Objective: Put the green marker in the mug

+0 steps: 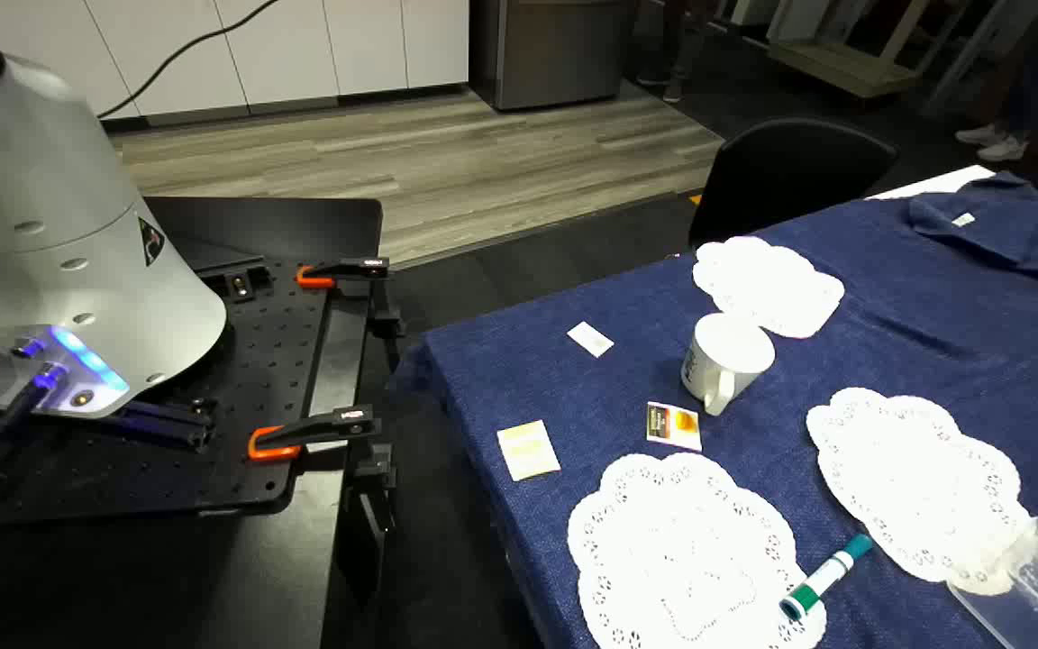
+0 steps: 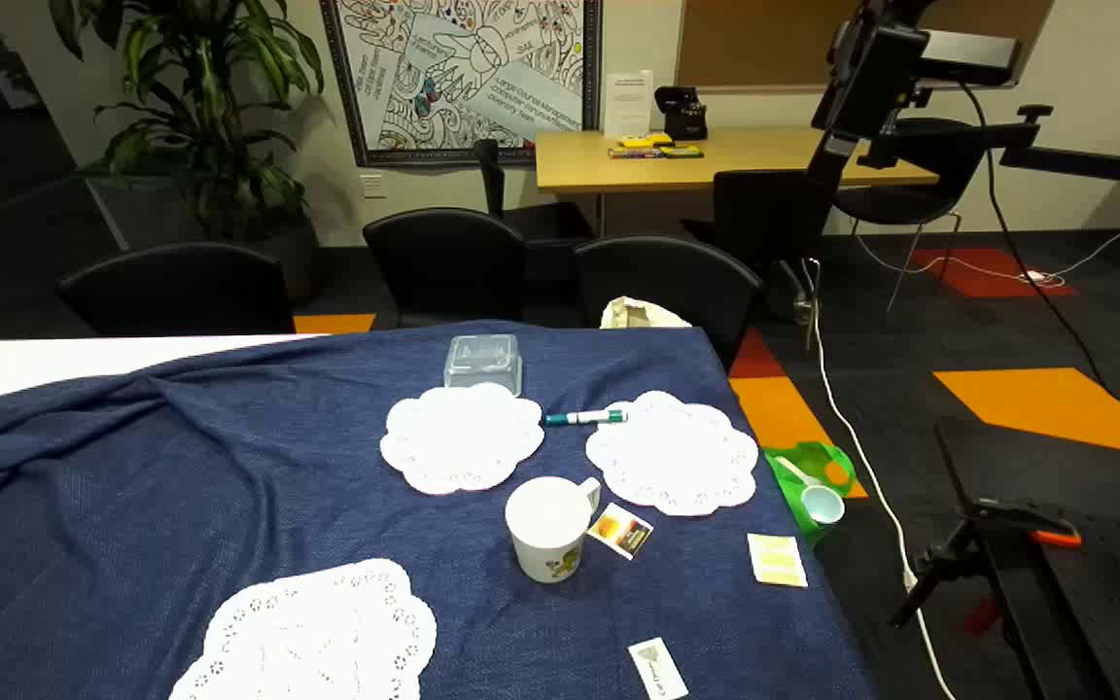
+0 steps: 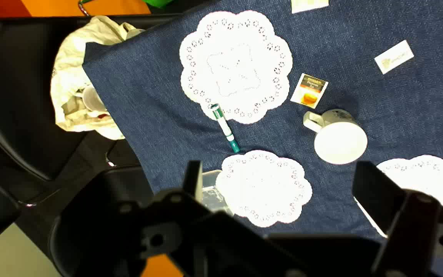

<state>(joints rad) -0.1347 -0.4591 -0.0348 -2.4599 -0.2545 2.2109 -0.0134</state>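
The green marker (image 1: 830, 575) has a white middle and green ends. It lies on the blue cloth with one end on a white doily. It also shows in an exterior view (image 2: 584, 418) and in the wrist view (image 3: 226, 129). The white mug (image 1: 724, 356) stands upright on the cloth, also seen in an exterior view (image 2: 548, 544) and in the wrist view (image 3: 340, 142). My gripper (image 3: 280, 175) is open with nothing between its fingers, high above the table. Marker and mug appear beyond its fingertips. Only one exterior view shows the gripper.
White doilies (image 1: 920, 478) lie around the mug; a clear plastic box (image 2: 482, 362) touches one. A tea packet (image 3: 309, 91) lies beside the mug. A yellowish packet (image 1: 528, 450) and a small white packet (image 1: 591, 339) lie nearby. Chairs (image 2: 448, 262) stand along the table.
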